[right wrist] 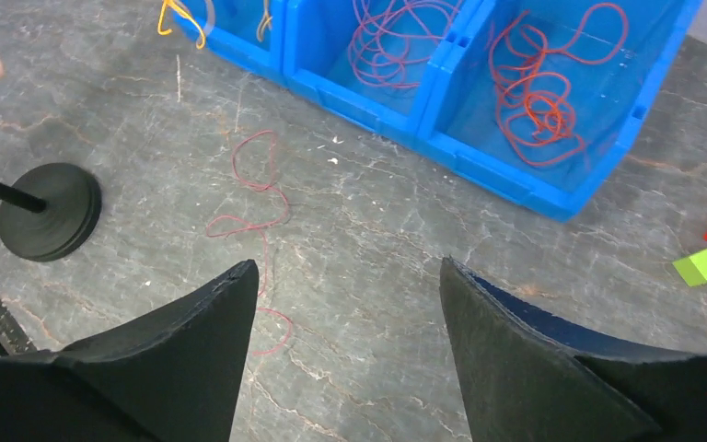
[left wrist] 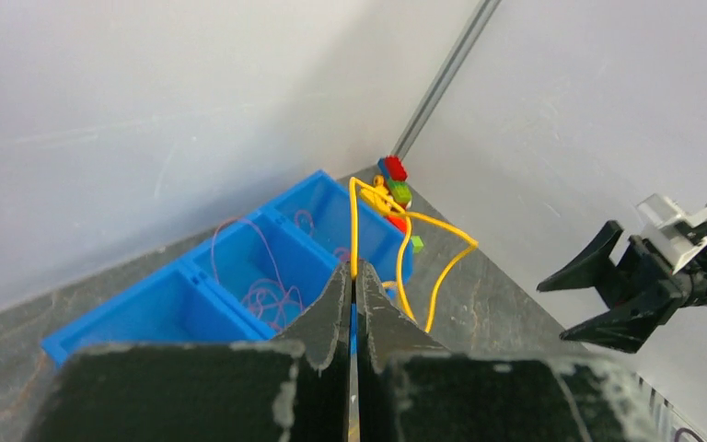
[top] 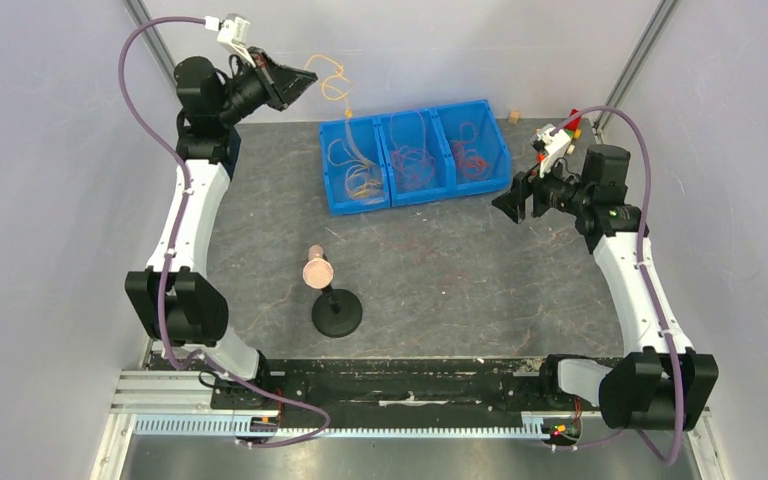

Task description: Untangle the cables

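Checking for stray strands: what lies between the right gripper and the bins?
A loose red cable on the table, short of the bins, clear in the right wrist view; the right gripper is open.

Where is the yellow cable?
In the top view it is at the back, just left of the middle: the yellow cable is pinched in the left pincer, dangling over the bin's left compartment.

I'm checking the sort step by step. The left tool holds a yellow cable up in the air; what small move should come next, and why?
Probably lower the left tool toward the bin's left compartment and release there. Its yellow cable dangles over that compartment, which already holds similar yellow-orange strands.
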{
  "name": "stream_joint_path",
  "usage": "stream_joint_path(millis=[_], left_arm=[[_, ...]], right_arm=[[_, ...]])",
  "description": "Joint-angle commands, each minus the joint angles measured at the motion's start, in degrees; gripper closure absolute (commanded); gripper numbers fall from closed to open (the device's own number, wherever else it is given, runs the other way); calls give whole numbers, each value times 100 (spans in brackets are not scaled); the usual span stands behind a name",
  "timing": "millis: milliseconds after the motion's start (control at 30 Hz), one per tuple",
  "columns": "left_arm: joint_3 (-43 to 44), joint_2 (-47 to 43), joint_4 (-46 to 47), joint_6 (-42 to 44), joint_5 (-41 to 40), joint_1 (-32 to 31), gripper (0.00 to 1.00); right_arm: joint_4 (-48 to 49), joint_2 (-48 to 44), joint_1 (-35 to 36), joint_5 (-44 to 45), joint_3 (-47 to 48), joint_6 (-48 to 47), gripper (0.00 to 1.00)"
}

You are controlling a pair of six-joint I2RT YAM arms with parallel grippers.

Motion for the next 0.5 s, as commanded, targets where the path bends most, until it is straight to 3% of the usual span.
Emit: stream_joint_path(millis=[0, 267, 467], left_arm=[[405, -79, 796, -350, 83, 25, 98], [654, 37, 774, 67, -176, 46, 98], [1181, 387, 717, 284, -319, 86, 98]], right_arm=[[-41, 83, 13, -621, 370, 132, 22], [-1, 87, 13, -426, 325, 167, 2], [2, 89, 13, -346, 304, 138, 2]])
